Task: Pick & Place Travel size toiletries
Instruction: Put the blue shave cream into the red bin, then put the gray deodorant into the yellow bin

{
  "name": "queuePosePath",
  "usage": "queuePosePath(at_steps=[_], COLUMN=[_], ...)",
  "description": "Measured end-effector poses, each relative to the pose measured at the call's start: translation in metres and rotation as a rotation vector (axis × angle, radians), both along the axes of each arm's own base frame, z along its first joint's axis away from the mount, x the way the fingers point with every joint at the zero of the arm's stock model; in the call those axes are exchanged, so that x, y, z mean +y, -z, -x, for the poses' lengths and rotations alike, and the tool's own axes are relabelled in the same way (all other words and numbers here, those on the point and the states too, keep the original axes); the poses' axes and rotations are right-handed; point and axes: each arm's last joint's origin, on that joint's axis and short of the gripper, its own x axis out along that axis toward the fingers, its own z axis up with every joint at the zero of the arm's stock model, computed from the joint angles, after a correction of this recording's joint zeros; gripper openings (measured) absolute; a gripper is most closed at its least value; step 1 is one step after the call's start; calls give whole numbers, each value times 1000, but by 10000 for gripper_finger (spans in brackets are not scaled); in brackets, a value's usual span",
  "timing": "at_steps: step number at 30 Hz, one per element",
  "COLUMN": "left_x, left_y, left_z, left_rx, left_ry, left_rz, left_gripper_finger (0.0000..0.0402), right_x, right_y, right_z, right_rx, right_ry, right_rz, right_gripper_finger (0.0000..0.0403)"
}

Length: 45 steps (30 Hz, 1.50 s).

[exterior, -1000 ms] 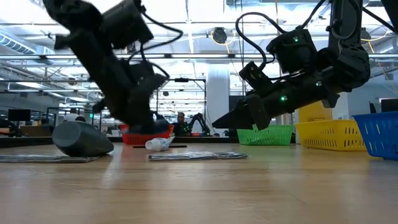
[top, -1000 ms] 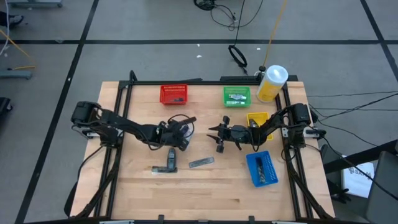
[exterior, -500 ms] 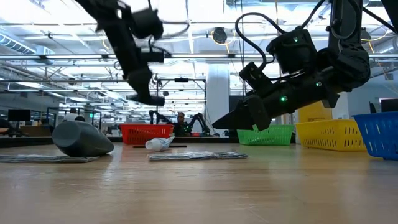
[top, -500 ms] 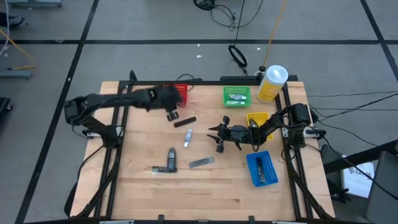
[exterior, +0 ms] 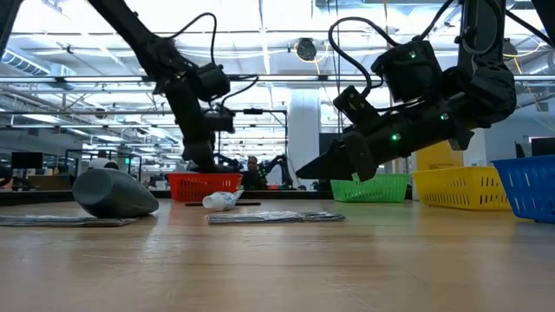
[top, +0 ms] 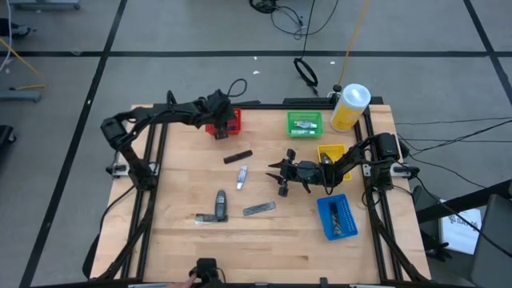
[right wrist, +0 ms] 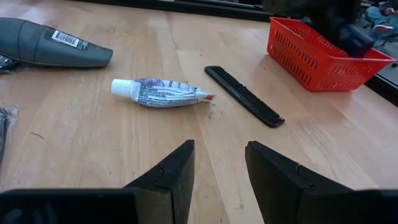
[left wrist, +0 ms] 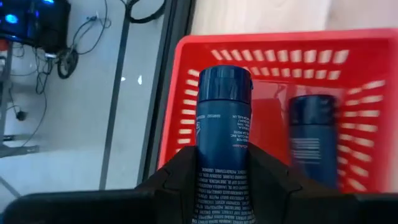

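My left gripper (left wrist: 224,160) is shut on a dark blue mini bottle (left wrist: 224,106) over the red bin (left wrist: 267,50), at the table's far left (top: 219,126). A second dark blue bottle (left wrist: 314,140) lies inside that bin. My right gripper (right wrist: 217,165) hangs open above mid-table (top: 276,170), touching nothing. On the wood lie a white tube (right wrist: 158,92), a black comb (right wrist: 244,96), a dark grey tube (top: 220,204) and a silvery sachet (top: 258,209). My left gripper pinches the dark blue bottle by its lower body (left wrist: 222,183) between the two fingers. The bottle runs along the fingers, and its capped end (left wrist: 224,81) sticks out past them. The gripper comes from above, and the bottle is lifted clear over the red bin.
Along the far edge stand a green bin (top: 305,124) and a large yellow bottle with a white cap (top: 350,106). A yellow bin (top: 330,152) and a blue bin (top: 337,216) are at the right. Bare wood shows at the near edge.
My left gripper has risen from mid-table and swung toward the far left edge, ending over the red bin with the dark blue bottle. The comb and white tube it stood over now show. My right arm has kept still.
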Motion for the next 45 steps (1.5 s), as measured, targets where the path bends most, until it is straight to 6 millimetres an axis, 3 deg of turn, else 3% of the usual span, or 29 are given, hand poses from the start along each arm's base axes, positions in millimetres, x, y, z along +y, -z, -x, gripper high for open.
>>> queuePosePath(at_steps=[11,20,25,31,37,45], left_x=[6,9,2,-30,-80,-156], left_y=[19,17,0,-45,-88,-104], left_z=[-1,-1,2,3,8,2], left_rx=[18,6,24,-43,-284,-470], left_ry=[-4,-18,-53,-111,-152,-115], left_rz=[58,31,-38,-148,-60,187], left_gripper_finger=[122,215,257,288,294,294], right_x=[0,0,0,0,0,0], right_y=[0,0,0,-1,-1,-1], right_z=[0,0,0,0,0,0], right_rx=[-1,-1,-1,-6,-10,-21], right_ry=[0,0,0,0,1,8], right_rz=[0,0,0,-1,-3,-34], right_gripper_finger=[134,134,134,134,134,134])
